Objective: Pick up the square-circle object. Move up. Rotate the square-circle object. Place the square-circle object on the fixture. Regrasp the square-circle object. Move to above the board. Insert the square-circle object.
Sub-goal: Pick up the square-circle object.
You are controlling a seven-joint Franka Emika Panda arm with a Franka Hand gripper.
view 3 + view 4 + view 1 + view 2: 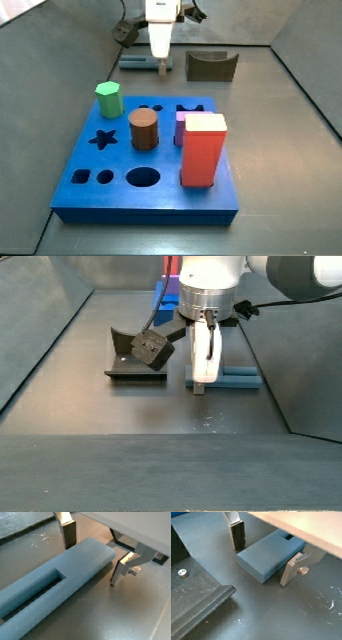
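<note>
Grey enclosure floor (pixel 287 150), scuffed, walled at the sides. Square-circle object (pixel 57 579) lies flat near the back wall; looks rigid, light, smooth-sided, slot along one face. Gripper (pixel 261 554) is low over its end, jaws open astride it, pads not clearly touching. Best hold: across the flat sides. Fixture (pixel 211 65) just beside; board (pixel 147 195) well apart, carrying the green peg (pixel 108 99), brown cylinder (pixel 143 129) and red block (pixel 202 152). Nothing obstructs.

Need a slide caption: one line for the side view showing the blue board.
End effector lowered open over the square-circle object beside the fixture, behind the board.
</note>
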